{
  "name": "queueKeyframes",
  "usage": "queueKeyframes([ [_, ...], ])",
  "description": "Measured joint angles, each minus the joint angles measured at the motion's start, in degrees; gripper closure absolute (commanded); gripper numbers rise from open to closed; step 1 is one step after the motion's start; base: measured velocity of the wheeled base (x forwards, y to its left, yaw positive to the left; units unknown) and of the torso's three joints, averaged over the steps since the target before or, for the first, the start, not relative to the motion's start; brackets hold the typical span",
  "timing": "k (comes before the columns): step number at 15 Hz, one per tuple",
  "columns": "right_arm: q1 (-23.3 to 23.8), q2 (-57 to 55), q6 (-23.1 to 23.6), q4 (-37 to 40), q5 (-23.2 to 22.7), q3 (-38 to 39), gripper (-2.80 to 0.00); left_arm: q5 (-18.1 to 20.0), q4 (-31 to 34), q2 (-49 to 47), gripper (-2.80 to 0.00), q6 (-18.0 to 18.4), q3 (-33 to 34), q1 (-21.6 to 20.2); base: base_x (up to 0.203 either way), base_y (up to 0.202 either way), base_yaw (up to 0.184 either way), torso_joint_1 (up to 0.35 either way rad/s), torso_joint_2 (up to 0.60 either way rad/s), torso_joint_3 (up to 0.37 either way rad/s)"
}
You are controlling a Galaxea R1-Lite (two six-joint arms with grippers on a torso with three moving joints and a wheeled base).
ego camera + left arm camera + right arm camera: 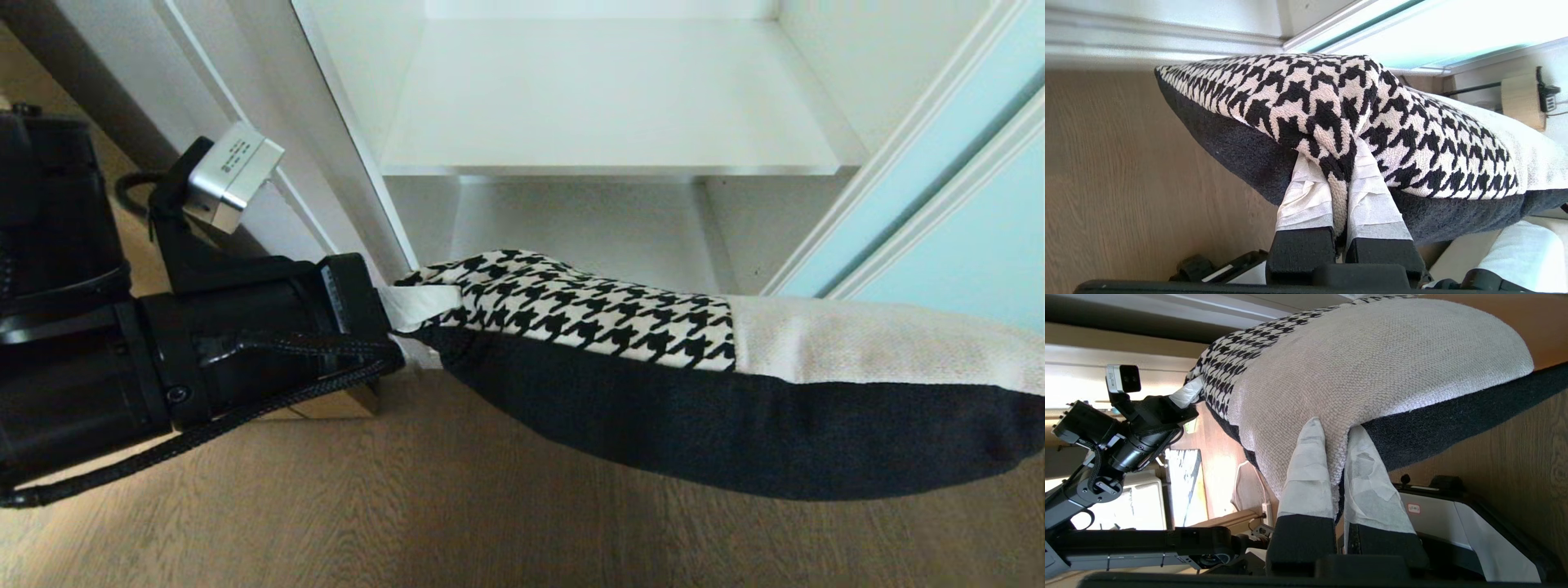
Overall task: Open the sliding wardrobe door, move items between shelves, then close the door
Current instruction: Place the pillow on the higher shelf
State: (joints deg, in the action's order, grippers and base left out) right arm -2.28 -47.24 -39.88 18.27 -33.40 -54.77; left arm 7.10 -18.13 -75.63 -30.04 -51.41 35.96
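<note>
The cushion [653, 359], houndstooth at one end, cream in the middle and dark underneath, hangs level above the floor in front of the open wardrobe. My left gripper [424, 306] is shut on its houndstooth corner; in the left wrist view the taped fingers [1306, 196] of that gripper [1336, 163] pinch a fold of the cushion [1310, 90]. My right gripper [1336, 433] is shut on the edge of the cushion [1372, 363] at the cream end, outside the head view. Behind the cushion are a bare upper shelf [604, 106] and a lower shelf [571, 220]. The sliding wardrobe door [963, 204] stands pushed to the right.
Brown wood-grain floor [408, 506] lies under the cushion. The wardrobe's white side wall [343, 122] rises just beyond my left gripper. The right wrist view shows my left arm [1126, 437] and the robot's white base [1453, 522] below the cushion.
</note>
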Motion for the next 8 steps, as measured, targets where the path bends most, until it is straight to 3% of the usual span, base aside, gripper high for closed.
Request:
queueKeyframes([
  [8,0.02,0.16,-0.07,0.11,0.05,0.06,0.00,0.31,0.10,0.44,0.00,0.06,0.37,0.00,0.000,0.000,0.000,0.004,0.00,0.204],
])
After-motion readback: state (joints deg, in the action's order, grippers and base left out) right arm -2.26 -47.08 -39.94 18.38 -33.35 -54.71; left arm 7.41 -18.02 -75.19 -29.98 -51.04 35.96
